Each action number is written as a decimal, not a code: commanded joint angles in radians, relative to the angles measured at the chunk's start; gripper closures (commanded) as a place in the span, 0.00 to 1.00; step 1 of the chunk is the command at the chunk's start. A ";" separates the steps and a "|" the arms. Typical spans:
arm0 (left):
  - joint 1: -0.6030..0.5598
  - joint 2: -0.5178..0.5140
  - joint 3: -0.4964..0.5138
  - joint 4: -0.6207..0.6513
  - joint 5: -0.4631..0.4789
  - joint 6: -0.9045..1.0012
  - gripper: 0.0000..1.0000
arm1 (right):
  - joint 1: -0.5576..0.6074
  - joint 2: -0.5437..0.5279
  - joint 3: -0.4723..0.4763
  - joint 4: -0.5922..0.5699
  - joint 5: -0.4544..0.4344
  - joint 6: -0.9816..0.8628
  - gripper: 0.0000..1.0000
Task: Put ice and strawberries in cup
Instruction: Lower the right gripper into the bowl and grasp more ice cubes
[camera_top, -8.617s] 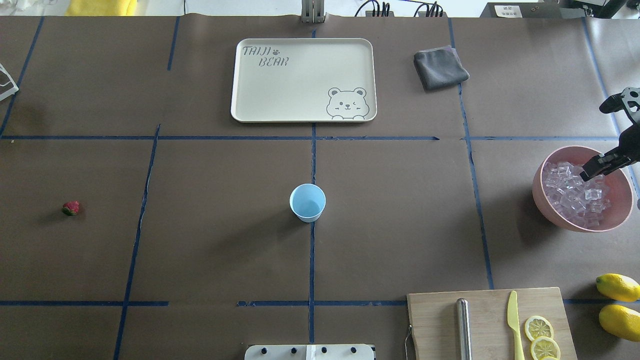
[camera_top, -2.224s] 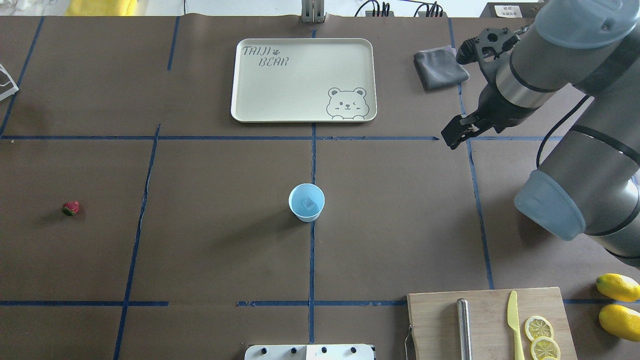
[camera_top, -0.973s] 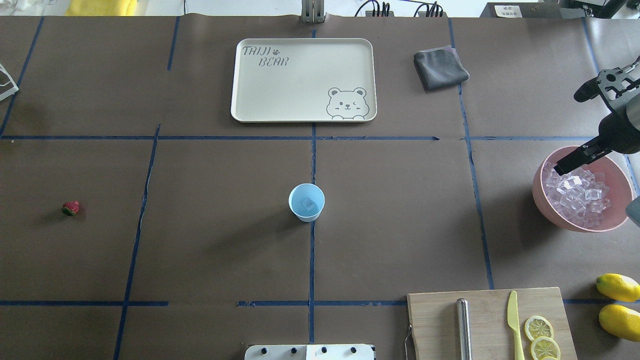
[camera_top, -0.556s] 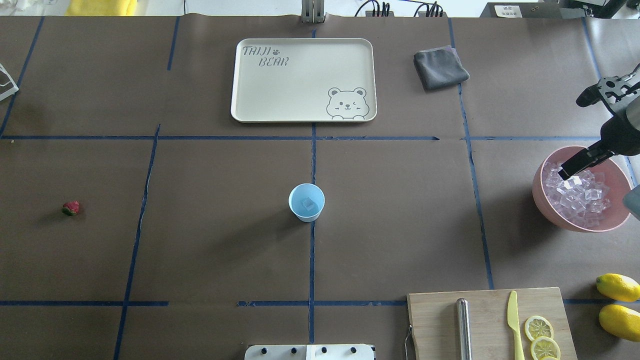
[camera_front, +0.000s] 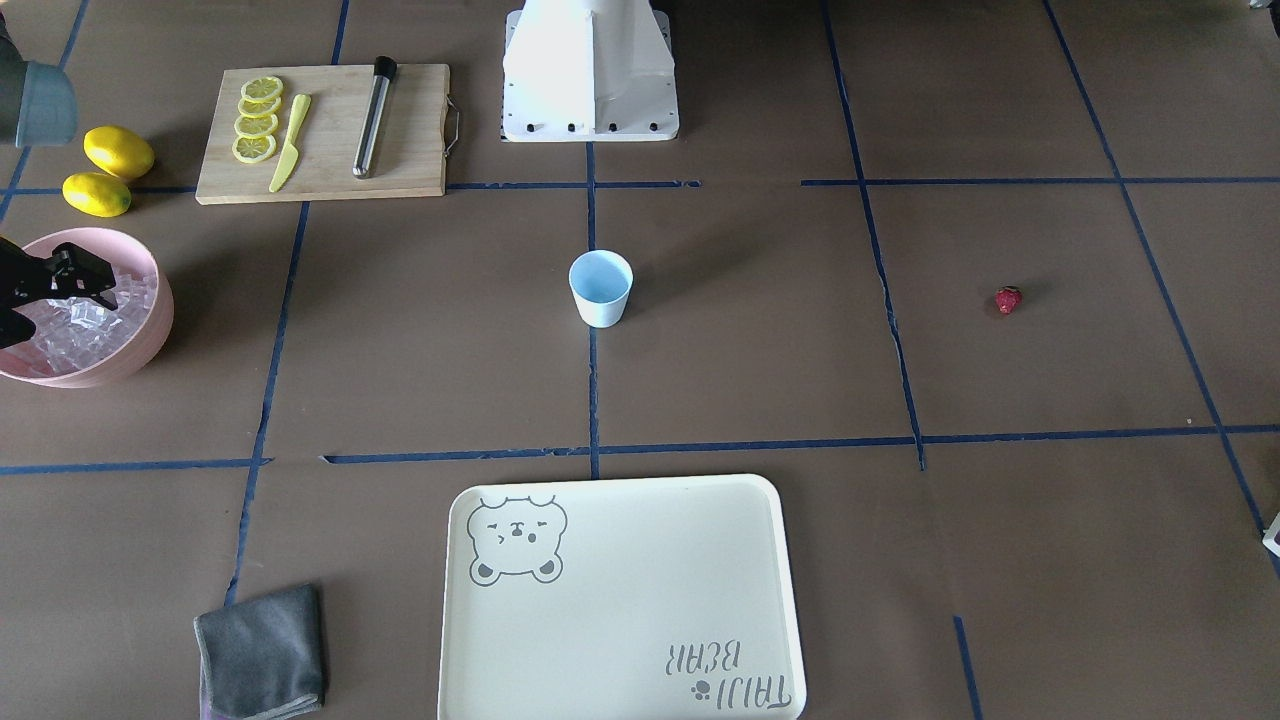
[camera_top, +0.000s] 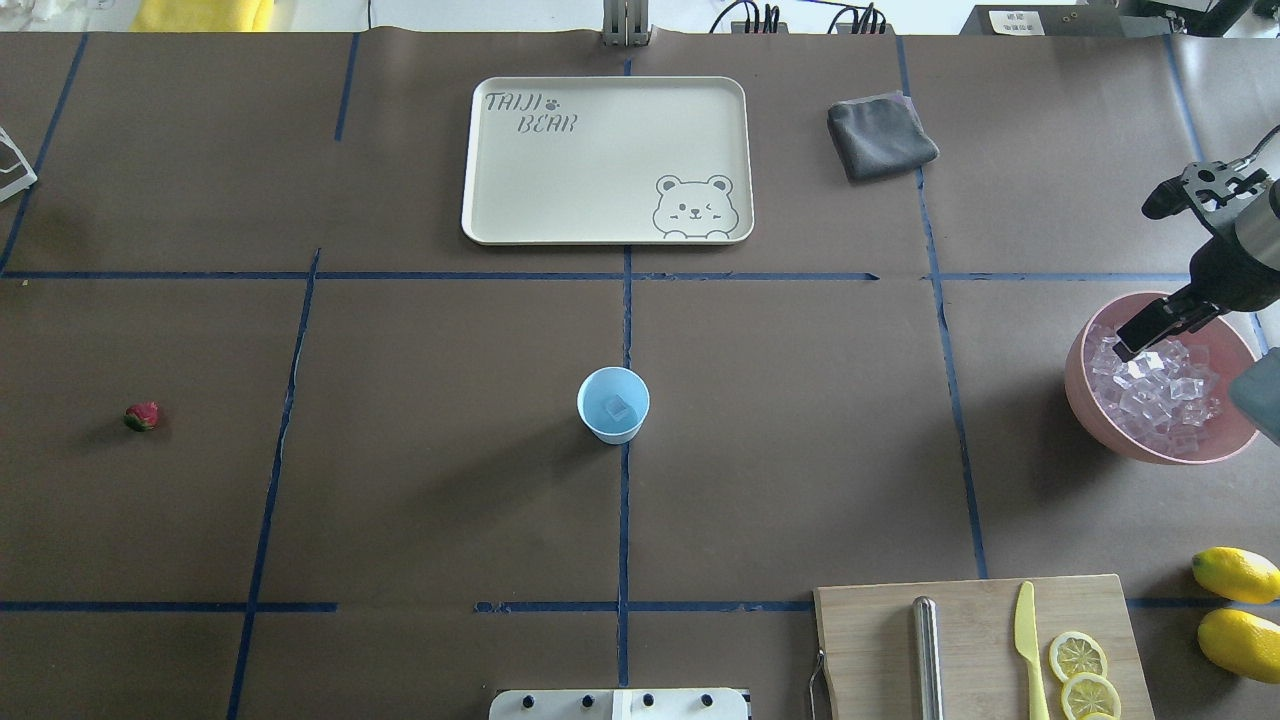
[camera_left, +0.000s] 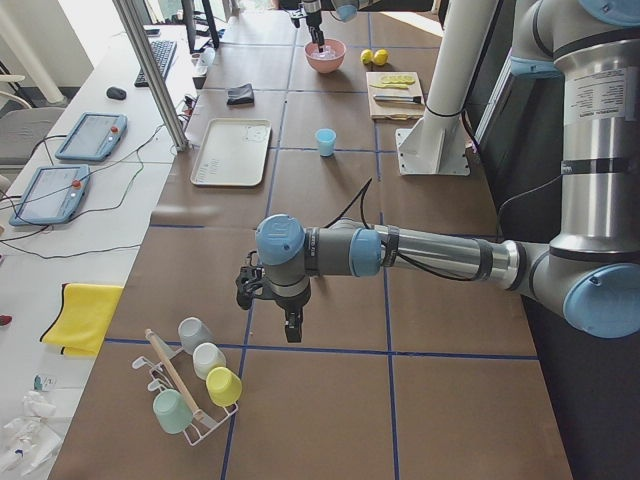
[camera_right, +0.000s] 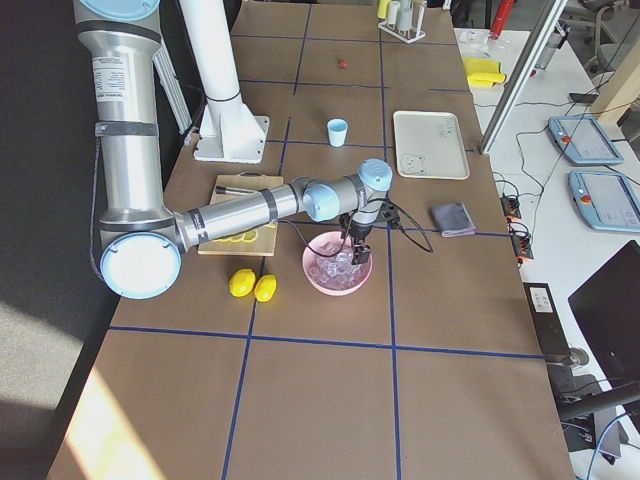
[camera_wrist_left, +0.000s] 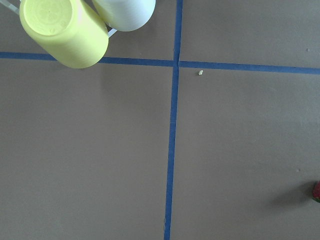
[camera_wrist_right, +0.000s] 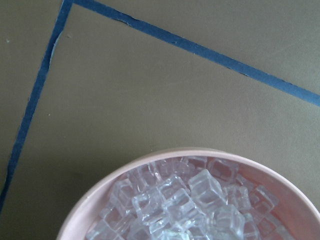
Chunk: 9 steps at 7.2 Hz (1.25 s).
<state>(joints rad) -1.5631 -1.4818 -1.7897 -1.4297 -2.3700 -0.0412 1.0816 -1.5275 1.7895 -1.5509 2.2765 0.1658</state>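
One ice cube now lies in the cup, mid-counter; seconds ago the cup was empty. The right gripper is back over the bowl at the right end, low above its ice; jaws wide open. Looks like a second cube run. Strawberry untouched toward the left end. Left gripper hangs by the mug rack at the far left end; its gap, can't tell.

Brown paper, blue tape grid. Tray and cloth on the operators' edge; board and lemons in the right robot-side corner. Tablets on the bench beyond.
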 joint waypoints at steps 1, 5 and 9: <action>0.000 0.000 0.000 0.000 0.000 0.000 0.00 | -0.003 0.001 -0.007 0.000 0.000 -0.002 0.15; 0.000 0.000 0.001 0.000 0.002 0.000 0.00 | -0.026 -0.002 -0.018 0.000 0.000 -0.002 0.19; 0.000 0.000 0.000 0.000 0.002 0.000 0.00 | -0.035 -0.005 -0.016 0.000 0.003 -0.003 0.25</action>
<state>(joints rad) -1.5631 -1.4818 -1.7889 -1.4296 -2.3685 -0.0414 1.0494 -1.5319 1.7720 -1.5509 2.2789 0.1628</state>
